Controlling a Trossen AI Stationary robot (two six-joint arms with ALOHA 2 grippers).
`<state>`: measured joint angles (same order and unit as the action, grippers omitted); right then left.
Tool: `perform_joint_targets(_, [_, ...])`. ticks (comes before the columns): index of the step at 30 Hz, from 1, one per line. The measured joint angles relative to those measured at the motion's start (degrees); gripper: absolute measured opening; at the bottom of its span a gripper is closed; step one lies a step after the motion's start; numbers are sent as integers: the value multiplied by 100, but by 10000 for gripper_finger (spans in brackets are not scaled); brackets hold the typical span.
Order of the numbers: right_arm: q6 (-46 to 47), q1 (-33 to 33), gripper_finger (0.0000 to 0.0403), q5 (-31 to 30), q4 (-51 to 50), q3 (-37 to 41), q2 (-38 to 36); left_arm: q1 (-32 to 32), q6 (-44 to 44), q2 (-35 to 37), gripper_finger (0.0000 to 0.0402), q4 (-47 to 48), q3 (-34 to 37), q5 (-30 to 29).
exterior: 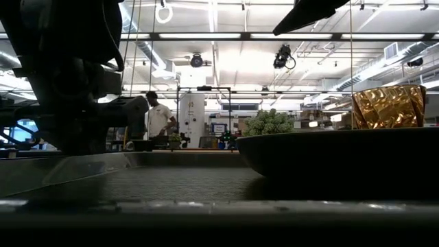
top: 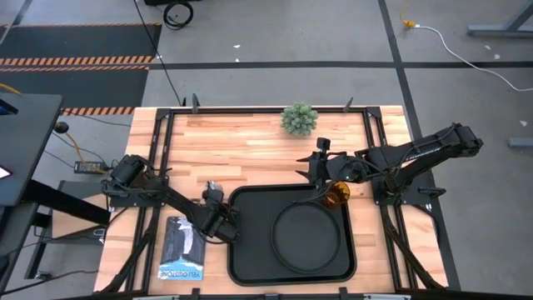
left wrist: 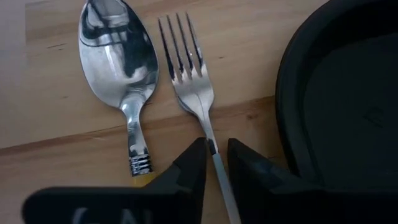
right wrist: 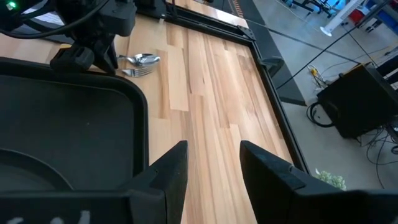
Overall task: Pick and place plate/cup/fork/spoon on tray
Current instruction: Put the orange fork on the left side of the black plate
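Observation:
The fork point(left wrist: 186, 74) and the spoon point(left wrist: 121, 62) lie side by side on the wood, just left of the black tray point(top: 250, 250). My left gripper point(left wrist: 216, 149) points down at them. Its fingers stand close on either side of the fork's thin metal neck, with a narrow gap still showing. The round black plate point(top: 306, 237) lies on the tray. The amber cup point(top: 337, 194) stands at the tray's far right corner. My right gripper point(right wrist: 213, 149) hovers open above the tray's far edge, with nothing between its fingers. My left gripper straddles the fork's metal neck point(left wrist: 212, 149), just behind the tines, coming from above on a slant and lying across it. One fingertip point(left wrist: 198, 155) looks to be against the neck, and a gap shows on the other side. Whether it touches, I cannot tell. The fork lies flat on the wood.
A small green potted plant point(top: 299, 118) stands at the table's far edge. A dark booklet point(top: 181, 248) lies at the near left, beside the left arm. Bare wood runs between the plant and the tray. A person point(exterior: 159, 116) stands far back in the room.

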<state>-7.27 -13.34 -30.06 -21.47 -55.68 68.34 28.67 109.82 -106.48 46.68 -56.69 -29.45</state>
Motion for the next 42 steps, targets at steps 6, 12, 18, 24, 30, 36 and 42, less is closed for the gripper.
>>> perform_joint_targets(6, [0, 1, 153, 21, 0, 0, 0, 0, -112, -9, 37, 28, -35, 30])
perform_joint_targets(12, [0, 0, 153, 22, 0, 0, 0, -11, -244, -39, 25, 338, -240, 203])
perform_joint_targets(18, [0, 0, 153, 24, -2, 0, 0, -59, -248, -39, 26, 533, -289, 279])
perform_joint_targets(24, [0, 0, 153, 26, -2, 0, 0, -127, -301, -37, 23, 549, -289, 223])
perform_joint_targets(30, [0, 2, 153, 26, -2, -2, 0, -151, -314, 4, 27, 583, -291, 202])
perform_joint_targets(36, [4, 0, 153, 27, -4, -2, 0, -151, -314, 160, 26, 595, -302, 64])
perform_joint_targets(42, [5, 1, 153, 28, -5, -2, 0, -146, -312, 430, 26, 641, -301, -111])
